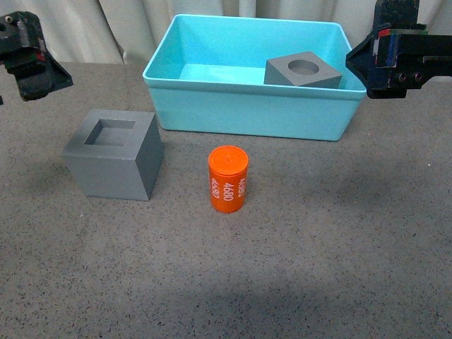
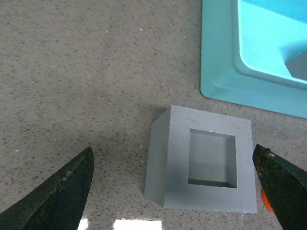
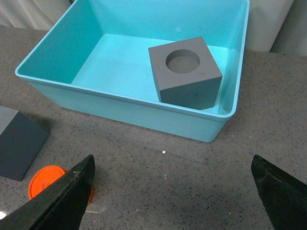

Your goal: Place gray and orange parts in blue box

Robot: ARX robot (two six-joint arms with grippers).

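A gray cube with a square recess stands on the table at the left; it also shows in the left wrist view. An orange cylinder printed "4680" stands upright in the middle. A gray cube with a round recess sits inside the turquoise-blue box, at its right end, also seen in the right wrist view. My left gripper is open, raised above the square-recess cube. My right gripper is open and empty, held high near the box's right end.
The gray speckled table spreads in front of the box. Pale curtains hang behind the table. The orange cylinder's top and a corner of the square-recess cube show in the right wrist view.
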